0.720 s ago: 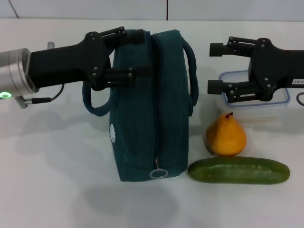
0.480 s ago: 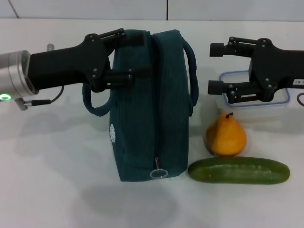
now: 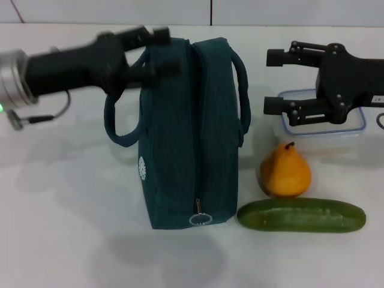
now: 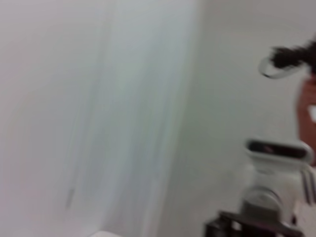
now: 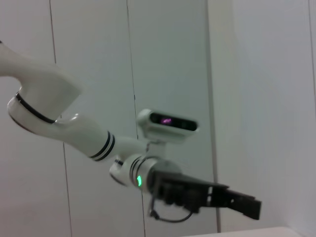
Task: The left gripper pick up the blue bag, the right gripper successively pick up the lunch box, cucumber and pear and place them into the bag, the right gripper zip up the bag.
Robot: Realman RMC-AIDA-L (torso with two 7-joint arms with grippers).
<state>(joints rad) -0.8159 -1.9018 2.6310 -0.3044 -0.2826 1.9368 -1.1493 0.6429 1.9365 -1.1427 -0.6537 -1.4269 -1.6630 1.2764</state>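
- Standing unzipped on the white worktop (image 3: 72, 240), the dark teal fabric bag (image 3: 189, 132) sits beside the black left tool (image 3: 157, 53), grip unclear.
- Hovering wide, the black labelled right tool (image 3: 277, 82) holds nothing; clear blue-rimmed lunch box (image 3: 354, 129), yellow-orange pear (image 3: 285, 172) and long green cucumber (image 3: 302, 215) await packing.

Matt cloth bag (image 3: 192, 132), bumpy glossy cucumber (image 3: 301, 215), clear plastic box (image 3: 324, 129)

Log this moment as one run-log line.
left gripper: at blue bag top, lifting not yet done | right gripper: open above lunch box | pear, cucumber: on table beside bag
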